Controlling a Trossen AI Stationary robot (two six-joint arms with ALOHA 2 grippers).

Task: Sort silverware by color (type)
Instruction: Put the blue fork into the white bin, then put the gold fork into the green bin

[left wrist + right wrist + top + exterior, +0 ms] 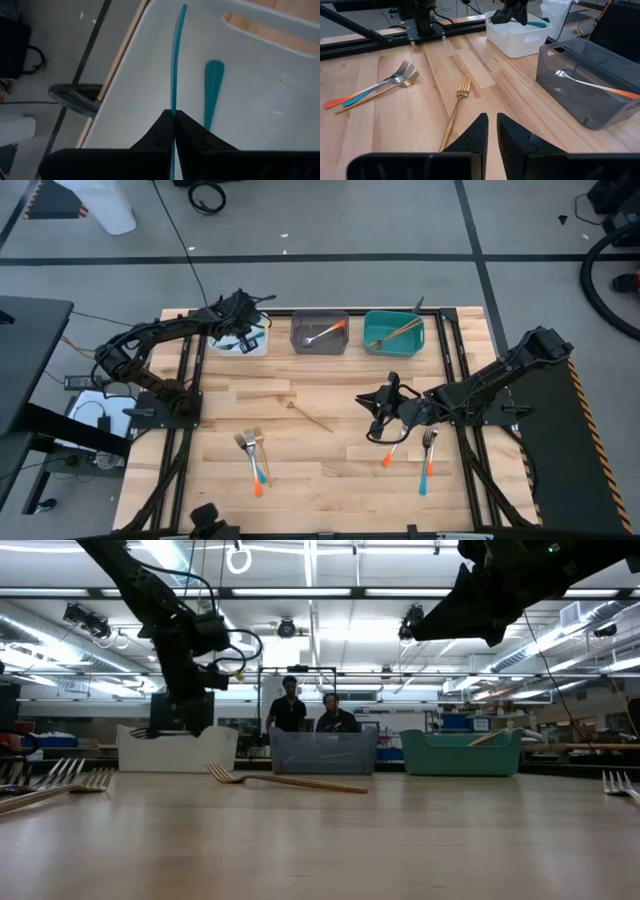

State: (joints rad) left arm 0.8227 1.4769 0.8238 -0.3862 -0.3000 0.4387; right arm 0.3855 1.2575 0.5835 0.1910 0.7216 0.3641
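Observation:
My left gripper [174,114] is shut on a blue-handled fork [176,60] over the white bin [262,348] at the far left. A second blue handle [212,90] lies on that bin's floor. My right gripper [491,120] hangs above mid-table, right of centre, its fingers a narrow gap apart with nothing between them. A gold fork [457,102] lies flat on the wood ahead of it. Orange, blue and gold forks [255,458] lie together near the front left. An orange-handled fork [392,450] and a mixed pair [428,452] lie near the front right. My left gripper pinches the fork's blue handle [173,102] between its two fingers, coming from above at a slant, across the handle. The handle's free end [183,10] reaches ahead over the bin and the silver tines [495,19] stick out the other way. The fork hangs roughly level; whether it touches the bin, I cannot tell.
A grey bin [320,345] holding an orange-handled fork stands at the far middle. A teal bin [393,345] with gold utensils stands to its right. Bare wood lies across the table's middle. Two people stand in the room behind the bins [310,710].

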